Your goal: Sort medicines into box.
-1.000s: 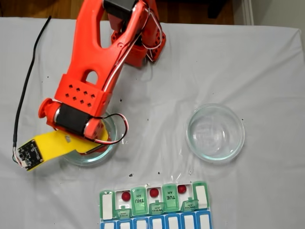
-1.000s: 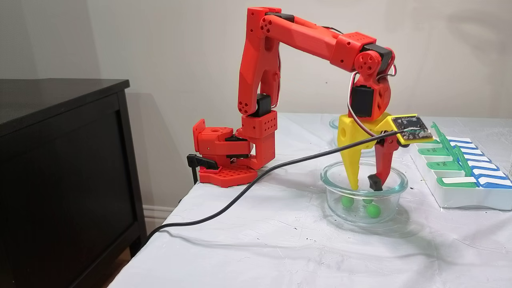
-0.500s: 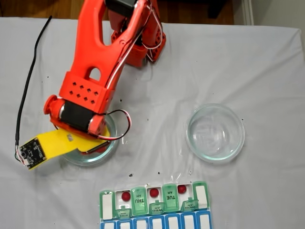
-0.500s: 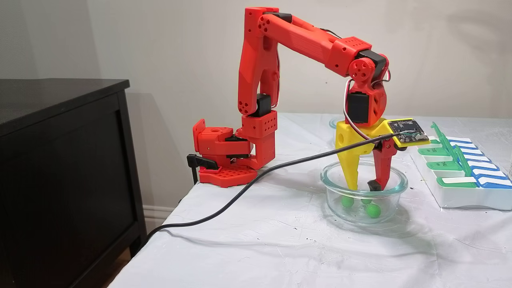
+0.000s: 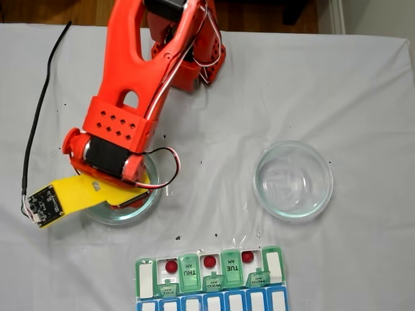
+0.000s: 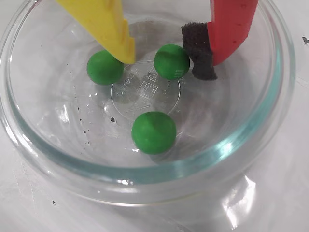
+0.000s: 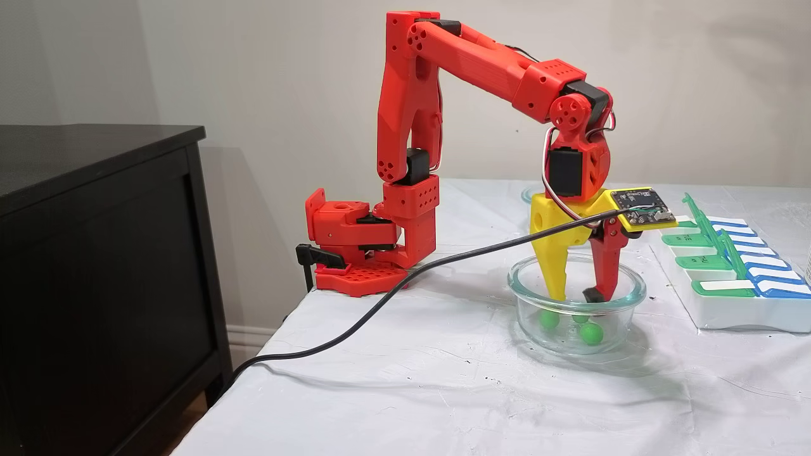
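The red arm [image 7: 469, 63] reaches down into a clear glass dish [image 6: 270, 125] on the white-covered tabletop [image 7: 443, 392]. The pincer [image 6: 166, 58] stands open inside the dish, holding nothing, with its yellow finger [image 6: 108, 26] and its red, foam-padded finger [image 6: 227, 29] set apart. Three green balls [image 6: 153, 132] lie on the dish floor: one between the fingertips just beside the black foam pad [image 6: 199, 50], one touching the yellow tip, one nearer the camera. In a fixed view from above, the pill organizer [image 5: 211, 280] sits at the lower edge, with three dark red balls [image 5: 209, 261] resting in open white cells between green lids. A second glass dish [image 5: 293, 181] stands to its upper right.
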`<act>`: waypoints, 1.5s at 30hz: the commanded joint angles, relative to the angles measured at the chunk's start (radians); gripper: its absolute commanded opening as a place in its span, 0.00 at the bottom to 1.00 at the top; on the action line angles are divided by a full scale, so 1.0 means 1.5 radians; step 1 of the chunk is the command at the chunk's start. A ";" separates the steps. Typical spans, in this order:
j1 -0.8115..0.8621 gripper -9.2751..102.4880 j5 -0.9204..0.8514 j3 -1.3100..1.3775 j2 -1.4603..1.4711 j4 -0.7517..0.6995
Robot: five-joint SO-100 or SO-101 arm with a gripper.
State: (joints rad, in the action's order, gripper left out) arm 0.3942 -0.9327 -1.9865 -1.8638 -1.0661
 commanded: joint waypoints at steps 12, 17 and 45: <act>-0.024 0.25 0.009 -0.019 -0.074 0.029; -0.025 0.23 0.015 -0.032 -0.083 0.043; -0.017 0.23 0.010 -0.043 -0.102 0.060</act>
State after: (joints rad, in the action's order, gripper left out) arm 0.3728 -0.9035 -2.0632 -1.8991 -0.9925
